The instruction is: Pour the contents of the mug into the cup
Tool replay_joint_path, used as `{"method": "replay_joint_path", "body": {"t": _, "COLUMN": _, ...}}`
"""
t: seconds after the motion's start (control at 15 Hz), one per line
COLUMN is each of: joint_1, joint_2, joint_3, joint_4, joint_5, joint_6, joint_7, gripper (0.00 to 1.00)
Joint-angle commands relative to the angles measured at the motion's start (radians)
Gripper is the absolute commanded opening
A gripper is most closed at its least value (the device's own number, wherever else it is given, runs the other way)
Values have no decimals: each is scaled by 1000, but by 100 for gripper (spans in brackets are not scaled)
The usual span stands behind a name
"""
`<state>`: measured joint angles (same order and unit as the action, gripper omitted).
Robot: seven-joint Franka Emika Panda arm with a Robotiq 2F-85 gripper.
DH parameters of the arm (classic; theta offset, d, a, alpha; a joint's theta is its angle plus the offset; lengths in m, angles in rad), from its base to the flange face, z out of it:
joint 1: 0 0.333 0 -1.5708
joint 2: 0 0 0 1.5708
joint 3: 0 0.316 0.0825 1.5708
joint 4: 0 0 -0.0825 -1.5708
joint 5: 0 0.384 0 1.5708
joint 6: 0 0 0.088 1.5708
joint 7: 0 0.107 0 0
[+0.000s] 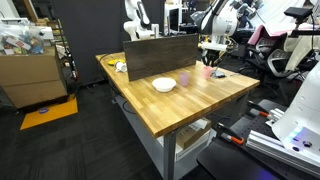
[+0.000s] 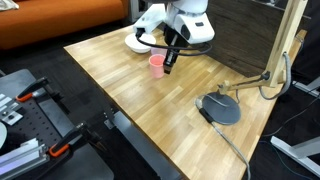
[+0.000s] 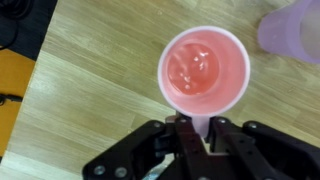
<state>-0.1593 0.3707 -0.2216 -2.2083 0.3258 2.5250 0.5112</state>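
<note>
The gripper [image 3: 197, 138] is clamping narrow on the mug [image 3: 205, 68], its jaws pinching what is prob. the handle (the wrist view is too blurry to rule out the near rim wall). The mug is standing upright over the table [image 3: 90, 60] w/ its mouth facing the wrist camera. The cup [image 3: 295, 30] is sitting near the mug, on the mug's far side from the claw and off to the right in the wrist view, so the pour is calling for a carry and tilt that way. Only a corner of the cup is showing there, as the frame edge is cutting off the rest. In an exterior view the cup [image 1: 185, 77] is standing between the mug and the white bowl [image 1: 164, 84]. In an exterior view the arm [image 2: 185, 20] is looming over the mug and the cup isn't showing. The mug's contents are glinting like liquid in the wrist view.
</note>
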Motion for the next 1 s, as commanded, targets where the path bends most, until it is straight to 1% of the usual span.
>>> {"method": "replay_joint_path", "body": {"t": 0.0, "joint_1": 2, "joint_2": 0, "joint_3": 0, "joint_4": 1, "joint_5": -1, "joint_6": -2, "joint_7": 1, "gripper": 15}}
{"method": "replay_joint_path", "body": {"t": 0.4, "joint_1": 1, "joint_2": 0, "joint_3": -2, "joint_4": 1, "joint_5": -1, "joint_6": -1, "joint_7": 1, "gripper": 15}}
{"method": "replay_joint_path", "body": {"t": 0.47, "joint_1": 1, "joint_2": 0, "joint_3": -2, "joint_4": 1, "joint_5": -1, "joint_6": -1, "joint_7": 1, "gripper": 4}}
{"method": "replay_joint_path", "body": {"t": 0.6, "joint_1": 36, "joint_2": 14, "joint_3": -36, "joint_4": 11, "joint_5": -63, "joint_6": 14, "joint_7": 80, "gripper": 4}}
{"method": "replay_joint_path", "body": {"t": 0.8, "joint_1": 69, "joint_2": 13, "joint_3": -57, "joint_4": 30, "joint_5": -133, "joint_6": 29, "joint_7": 185, "gripper": 4}}
{"method": "replay_joint_path", "body": {"t": 0.93, "joint_1": 88, "joint_2": 8, "joint_3": -60, "joint_4": 47, "joint_5": -181, "joint_6": 24, "joint_7": 238, "gripper": 4}}
